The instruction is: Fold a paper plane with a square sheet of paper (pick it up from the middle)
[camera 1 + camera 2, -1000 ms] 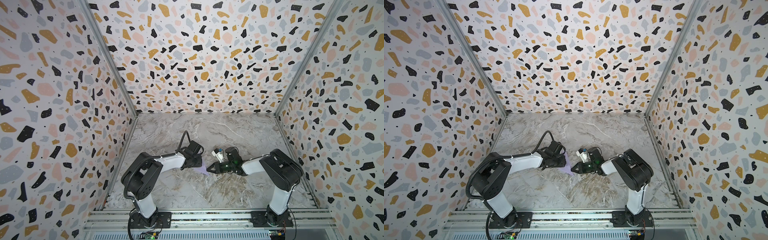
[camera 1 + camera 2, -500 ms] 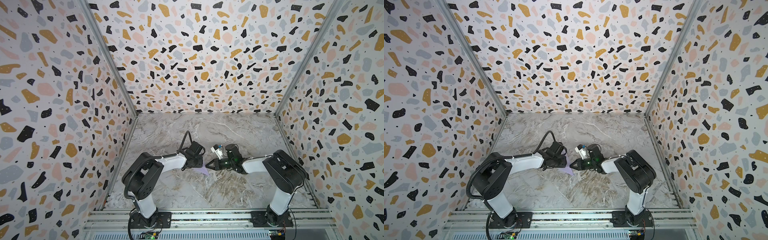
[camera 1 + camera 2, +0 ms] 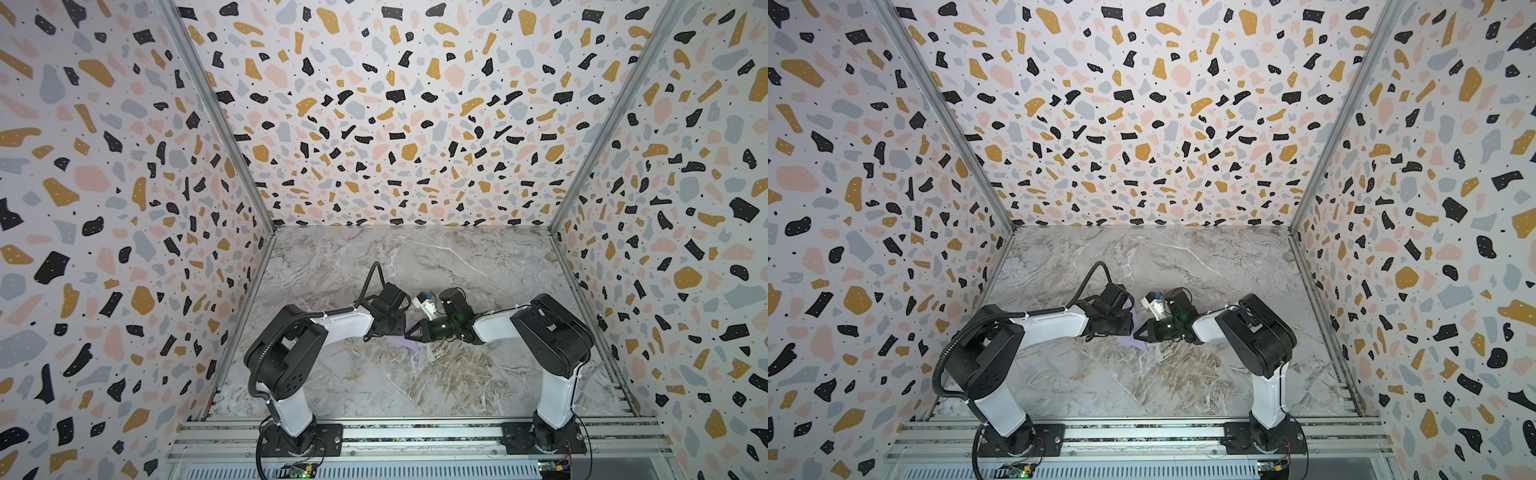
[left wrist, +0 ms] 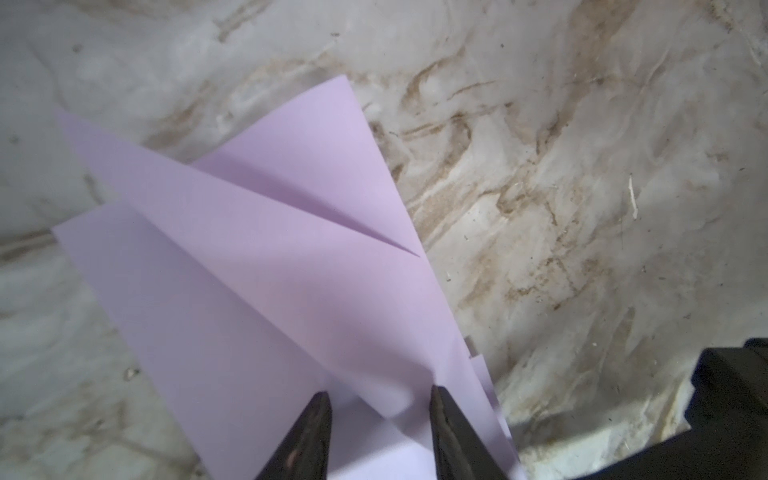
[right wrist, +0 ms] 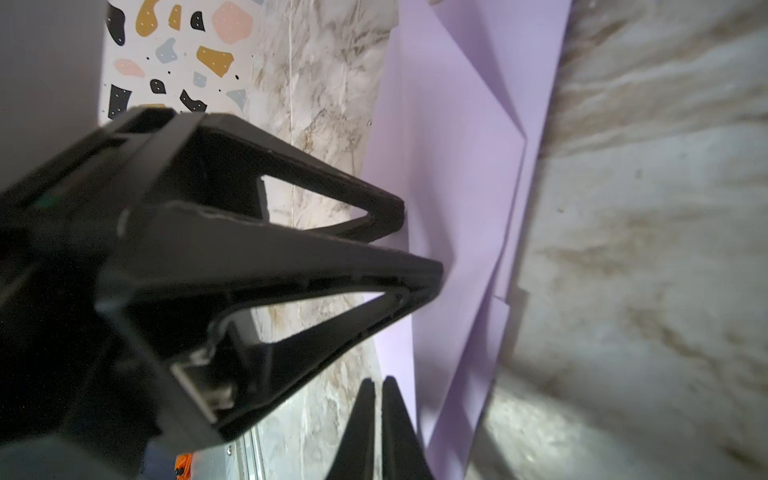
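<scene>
A: What changed in the last second?
B: The black two-fingered right gripper (image 5: 379,380). Its 2 fingers were parted a second ago. Now they are pressed together with only a dark slit between them, right at the edge of the thin pale lilac folded paper sheet (image 5: 457,187). The gripper has also crept slightly towards the other arm

A: Did they catch that edge?
B: I cannot tell. No lilac shows in the slit, though the edge runs behind 1 finger

A: And the black two-fingered left gripper (image 4: 379,390)?
B: It has barely moved. Its 2 fingers (image 4: 311,436) stand partly spread, tips at the sheet, with a raised flap between them. To me that looks like a hold-down, not a pinch

A: Where does the sheet lie?
B: It starts at the left fingertips and fans away from them as a long pointed wedge of overlapping flaps with 1 sharp crease. It rests on the grey-and-tan marble-patterned tabletop (image 4: 582,208). In both top views only a lilac sliver (image 3: 401,341) shows beside the 2 gripper heads, in the same spot as before

A: What does that mean for the task?
B: I judge the plane partway folded. The right fingers likely closed to nip a flap, or to act as 1 blunt tip for creasing. If the nip missed, they would have to reopen. Farther out stand only the terrazzo-speckled enclosure walls (image 3: 395,124)
</scene>
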Controlling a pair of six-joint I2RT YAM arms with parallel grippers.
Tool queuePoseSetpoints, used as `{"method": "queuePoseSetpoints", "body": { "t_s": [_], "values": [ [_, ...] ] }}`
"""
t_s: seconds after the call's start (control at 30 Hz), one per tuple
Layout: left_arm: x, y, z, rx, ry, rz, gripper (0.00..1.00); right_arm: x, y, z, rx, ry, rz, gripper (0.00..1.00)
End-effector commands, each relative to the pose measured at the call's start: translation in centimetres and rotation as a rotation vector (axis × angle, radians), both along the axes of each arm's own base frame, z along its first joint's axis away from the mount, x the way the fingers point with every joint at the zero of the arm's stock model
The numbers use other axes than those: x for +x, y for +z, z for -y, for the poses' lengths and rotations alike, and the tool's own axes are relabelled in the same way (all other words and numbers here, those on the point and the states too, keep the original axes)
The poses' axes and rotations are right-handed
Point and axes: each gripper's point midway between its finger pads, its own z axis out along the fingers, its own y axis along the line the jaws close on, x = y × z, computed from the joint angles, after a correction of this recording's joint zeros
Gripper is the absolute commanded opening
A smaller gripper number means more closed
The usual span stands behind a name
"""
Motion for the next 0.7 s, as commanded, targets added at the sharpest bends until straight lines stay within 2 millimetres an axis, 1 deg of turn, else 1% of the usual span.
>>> {"method": "queuePoseSetpoints", "body": {
  "t_s": [0.0,0.17,0.47,0.57,0.67],
  "values": [
    [-5.1,-6.9,-5.7,0.238,0.040,-0.222,0.43,0.1,-0.3,-0.1,-0.026,0.010,0.004,0.09],
    [-5.1,-7.0,-5.8,0.240,0.043,-0.225,0.43,0.1,-1.3,0.4,-0.065,-0.005,-0.005,0.08],
    [-4.9,-6.8,-5.6,0.234,0.040,-0.221,0.43,-0.1,-2.0,0.9,-0.086,-0.012,-0.022,0.08],
    [-4.6,-6.5,-5.3,0.226,0.034,-0.211,0.43,-0.3,-2.6,1.1,-0.101,-0.015,-0.030,0.08],
    [-3.9,-5.5,-4.5,0.200,0.024,-0.191,0.43,-0.4,-3.2,1.5,-0.124,-0.022,-0.042,0.08]
  ]
}}
